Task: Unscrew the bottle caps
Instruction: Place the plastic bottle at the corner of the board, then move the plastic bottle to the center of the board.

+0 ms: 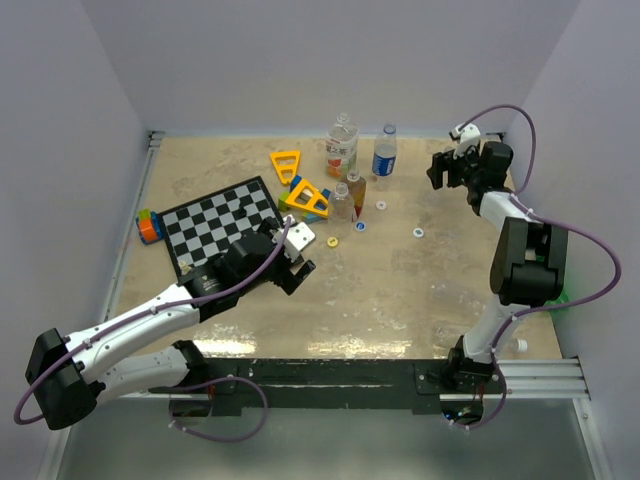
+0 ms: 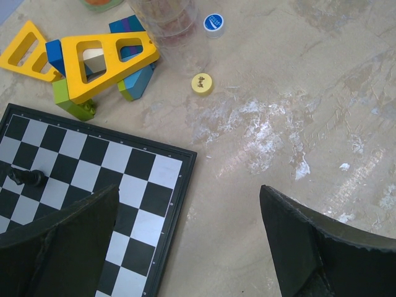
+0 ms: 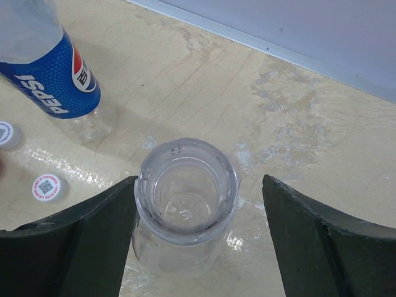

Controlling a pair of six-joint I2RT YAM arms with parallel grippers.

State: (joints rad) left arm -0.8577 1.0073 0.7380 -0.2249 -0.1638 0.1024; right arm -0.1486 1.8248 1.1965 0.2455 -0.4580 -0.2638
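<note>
Clear plastic bottle (image 3: 185, 204) (round-mouthed) stands between spread right jaws; left jaws gape.

- A clear plastic bottle (image 3: 185, 204) is seen standing upright, uncapped, its mouth open upward.
- A blue-labelled Pepsi bottle (image 3: 55, 77) is stood near it.
- A white round plastic cap (image 3: 48, 187) is laid flat beside the Pepsi bottle's base.
- A yellow round cap (image 2: 202, 83) and a blue-topped round cap (image 2: 213, 22) are laid flat, apart.
</note>
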